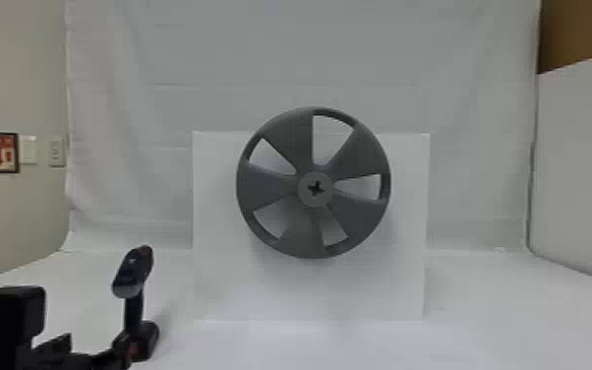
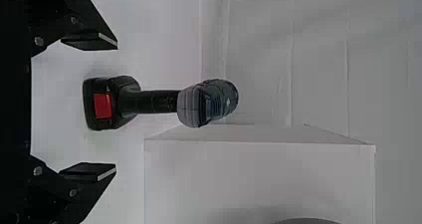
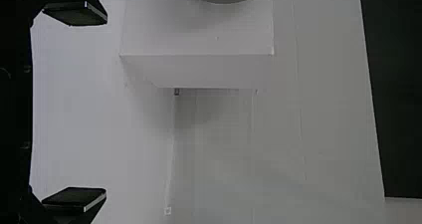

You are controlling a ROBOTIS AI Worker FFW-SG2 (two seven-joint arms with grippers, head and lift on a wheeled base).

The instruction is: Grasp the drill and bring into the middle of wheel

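Evidently we are early in the job: the drill [image 1: 134,307] stands upright on its base, left of the wheel [image 1: 280,138], and nothing has been lifted. The left tool [image 2: 116,106] is released, its two fingers spread with the drill showing between them in the left wrist view, gripping nothing. The right tool [image 3: 106,105] is spread too and bears nothing.

Done, by our reckoning: the left approach, or most of it. Left: closing on the drill, raising it, carrying it across, bringing it to the hub [image 1: 306,193] at the wheel's middle.

Room: in the left wrist view we note a gap on each side of the drill, so closing looks feasible, though we cannot judge how deep the fingers sit. A strip of table [image 1: 496,320] lies between the drill and the white box [image 1: 221,295] that backs the wheel.

Edges: the box's near side edge sits beside the route to the hub, and the wheel's rim stands above the box top. We would lift first, then swing in from the front, lest the drill knock box corner or rim.
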